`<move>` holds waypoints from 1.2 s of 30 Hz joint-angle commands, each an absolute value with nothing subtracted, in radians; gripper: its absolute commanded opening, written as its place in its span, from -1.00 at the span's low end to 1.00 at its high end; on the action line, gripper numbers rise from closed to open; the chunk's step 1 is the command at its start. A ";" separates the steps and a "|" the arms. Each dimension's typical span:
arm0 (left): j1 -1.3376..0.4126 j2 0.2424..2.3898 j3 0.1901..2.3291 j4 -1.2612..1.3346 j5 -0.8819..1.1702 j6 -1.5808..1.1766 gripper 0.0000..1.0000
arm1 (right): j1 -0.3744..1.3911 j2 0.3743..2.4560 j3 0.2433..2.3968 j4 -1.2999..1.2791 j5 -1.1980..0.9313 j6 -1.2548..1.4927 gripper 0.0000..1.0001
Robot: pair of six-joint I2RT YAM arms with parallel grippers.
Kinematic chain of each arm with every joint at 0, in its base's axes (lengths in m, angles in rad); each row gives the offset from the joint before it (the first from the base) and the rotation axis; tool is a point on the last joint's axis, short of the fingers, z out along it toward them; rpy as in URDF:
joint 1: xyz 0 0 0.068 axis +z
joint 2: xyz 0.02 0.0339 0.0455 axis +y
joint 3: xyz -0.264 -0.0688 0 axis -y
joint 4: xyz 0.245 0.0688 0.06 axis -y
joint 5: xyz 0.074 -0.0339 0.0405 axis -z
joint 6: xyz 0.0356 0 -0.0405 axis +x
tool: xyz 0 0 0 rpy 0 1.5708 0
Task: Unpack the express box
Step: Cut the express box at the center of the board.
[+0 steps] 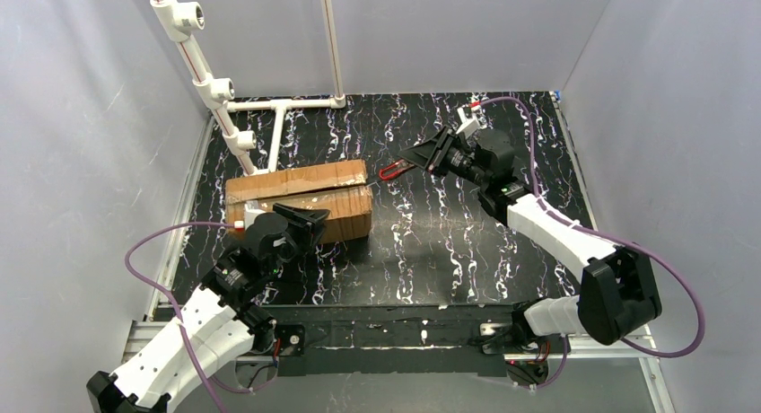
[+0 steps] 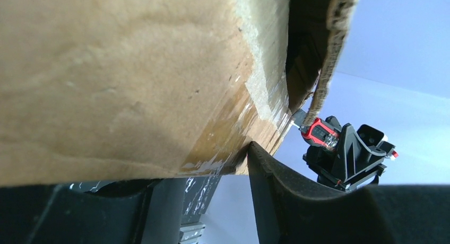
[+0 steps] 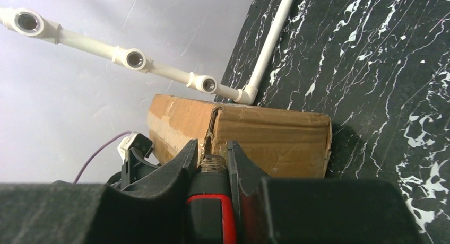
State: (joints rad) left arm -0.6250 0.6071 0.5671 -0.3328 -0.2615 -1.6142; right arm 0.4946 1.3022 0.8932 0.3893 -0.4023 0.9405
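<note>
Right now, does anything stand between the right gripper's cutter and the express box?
Nothing visible. The red cutter in the right gripper points at the express box over bare table; the left gripper is at the box's near side, off that line.

From above, the left gripper (image 1: 303, 218) covers part of the near side of the express box (image 1: 296, 181); whether its jaws grip the cardboard cannot be told. The left wrist view cuts the box off at top and left, its inside dark. In the right wrist view, the red-handled tool (image 3: 212, 223) in the right gripper (image 3: 212, 149) runs off the bottom edge.
</note>
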 commanded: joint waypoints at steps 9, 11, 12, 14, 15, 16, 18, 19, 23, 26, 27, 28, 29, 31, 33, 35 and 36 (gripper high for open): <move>-0.620 0.623 0.555 -0.242 -0.299 -1.601 -0.23 | 0.740 1.232 0.930 0.036 -0.243 0.813 -0.97; -0.620 0.622 0.548 -0.229 -0.300 -1.606 -0.23 | 0.734 1.217 0.953 -0.124 -0.165 0.726 -0.97; -0.620 0.619 0.544 -0.223 -0.301 -1.605 -0.24 | 0.728 1.179 0.957 -0.185 -0.095 0.698 -0.97; -0.620 0.617 0.537 -0.222 -0.301 -1.604 -0.24 | 0.742 1.149 0.987 -0.214 -0.068 0.706 -0.97; -0.620 0.617 0.531 -0.219 -0.302 -1.610 -0.25 | 0.776 1.168 1.004 -0.221 -0.046 0.712 -0.97; -0.619 0.617 0.524 -0.209 -0.300 -1.616 -0.25 | 0.822 1.188 1.008 -0.236 0.013 0.698 -0.97; -0.620 0.617 0.518 -0.192 -0.291 -1.623 -0.26 | 0.847 1.167 0.985 -0.271 0.095 0.658 -0.97; -0.620 0.613 0.521 -0.193 -0.291 -1.619 -0.26 | 0.848 1.142 0.980 -0.277 0.131 0.646 -0.97; -0.620 0.591 0.525 -0.208 -0.314 -1.599 -0.27 | 0.881 1.176 1.024 -0.250 0.156 0.651 -0.97; -0.620 0.593 0.519 -0.177 -0.315 -1.596 -0.27 | 0.890 1.152 1.058 -0.372 0.283 0.590 -0.97; -0.620 0.596 0.518 -0.172 -0.311 -1.595 -0.27 | 0.890 1.103 1.060 -0.367 0.315 0.583 -0.97; -0.620 0.599 0.516 -0.165 -0.308 -1.595 -0.27 | 0.889 1.069 1.043 -0.333 0.315 0.591 -0.97; -0.620 0.603 0.512 -0.156 -0.305 -1.595 -0.27 | 0.895 1.071 1.017 -0.279 0.292 0.603 -0.97; -0.620 0.616 0.505 -0.124 -0.295 -1.601 -0.27 | 0.958 1.153 0.955 -0.155 0.305 0.603 -0.97; -0.620 0.633 0.523 -0.119 -0.286 -1.588 -0.27 | 1.008 1.198 1.031 -0.241 0.381 0.555 -0.97; -0.620 0.641 0.551 -0.134 -0.287 -1.556 -0.27 | 1.068 1.138 1.046 -0.225 0.514 0.509 -0.97; -0.620 0.646 0.554 -0.124 -0.287 -1.547 -0.26 | 1.074 1.129 1.042 -0.220 0.545 0.504 -0.97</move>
